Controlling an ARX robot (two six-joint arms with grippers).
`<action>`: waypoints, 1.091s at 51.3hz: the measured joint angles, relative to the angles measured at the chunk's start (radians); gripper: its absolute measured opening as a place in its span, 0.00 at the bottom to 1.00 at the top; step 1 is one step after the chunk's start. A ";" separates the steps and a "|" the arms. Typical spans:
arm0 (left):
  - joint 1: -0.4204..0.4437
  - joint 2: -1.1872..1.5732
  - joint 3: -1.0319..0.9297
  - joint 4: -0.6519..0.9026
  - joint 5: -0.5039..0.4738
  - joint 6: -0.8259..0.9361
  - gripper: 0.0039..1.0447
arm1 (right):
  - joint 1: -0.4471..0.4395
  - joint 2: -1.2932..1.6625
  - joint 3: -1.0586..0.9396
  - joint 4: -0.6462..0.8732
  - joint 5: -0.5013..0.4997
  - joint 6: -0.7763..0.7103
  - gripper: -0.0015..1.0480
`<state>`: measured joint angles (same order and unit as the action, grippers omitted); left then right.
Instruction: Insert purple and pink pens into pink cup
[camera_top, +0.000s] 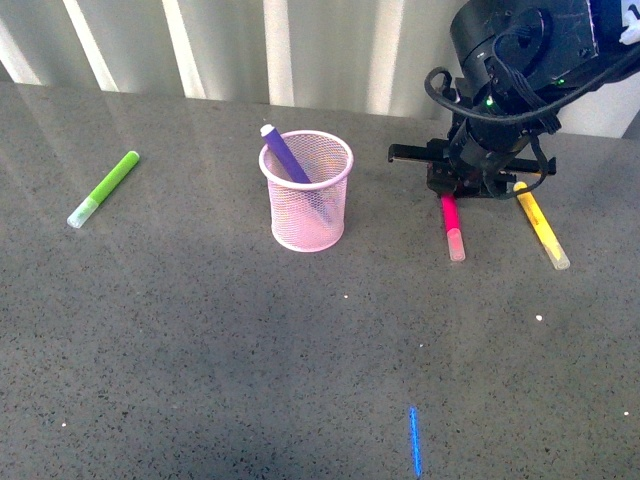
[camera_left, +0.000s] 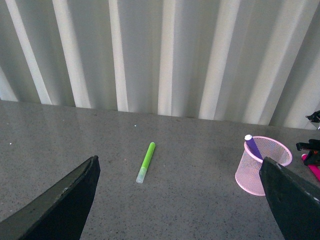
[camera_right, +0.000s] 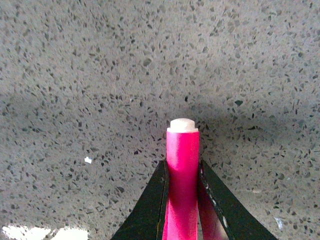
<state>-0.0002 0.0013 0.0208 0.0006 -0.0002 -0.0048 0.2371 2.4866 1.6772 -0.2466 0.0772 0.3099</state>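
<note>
The right hand (camera_top: 452, 195) is lowered onto the table (camera_top: 200, 350), closed on the far end of the pink pen (camera_top: 453, 225). In the right wrist view its two dark fingers (camera_right: 156, 190) are pressed against both sides of the pen's (camera_right: 183, 150) magenta barrel, and a white end is seen past the fingertips. In the front view the rest of the pen is stretched toward the near edge and ends in a pale cap.

Just beside the hand, on its right, a yellow marker (camera_top: 540, 225) is laid at a slant, close to the pink pen but apart from it.

To the left of the hand, with bare table between them, the pink cup (camera_top: 308, 215) is stood upright. The purple pen (camera_top: 285, 155) is already held inside it, tilted against the far-left rim with its pale end up.

Well to the left of the cup a green marker (camera_top: 105, 187) is laid flat. A short blue line (camera_top: 414, 440) is seen near the front edge. A ribbed pale wall (camera_top: 300, 50) is set behind the table.

The left hand (camera_left: 178, 160) is held open above the table, its fingers (camera_left: 70, 200) spread wide, with the green marker (camera_left: 146, 162) framed between them and the cup (camera_left: 247, 177) beside one finger.
</note>
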 joint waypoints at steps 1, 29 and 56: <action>0.000 0.000 0.000 0.000 0.000 0.000 0.94 | 0.000 -0.002 -0.006 0.012 0.000 0.002 0.11; 0.000 0.000 0.000 0.000 0.000 0.000 0.94 | 0.040 -0.317 -0.352 0.933 -0.066 -0.140 0.11; 0.000 0.000 0.000 0.000 0.000 0.000 0.94 | 0.208 -0.371 -0.559 1.262 -0.401 -0.232 0.11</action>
<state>-0.0002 0.0013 0.0208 0.0006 -0.0006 -0.0048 0.4450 2.1155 1.1183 1.0149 -0.3237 0.0776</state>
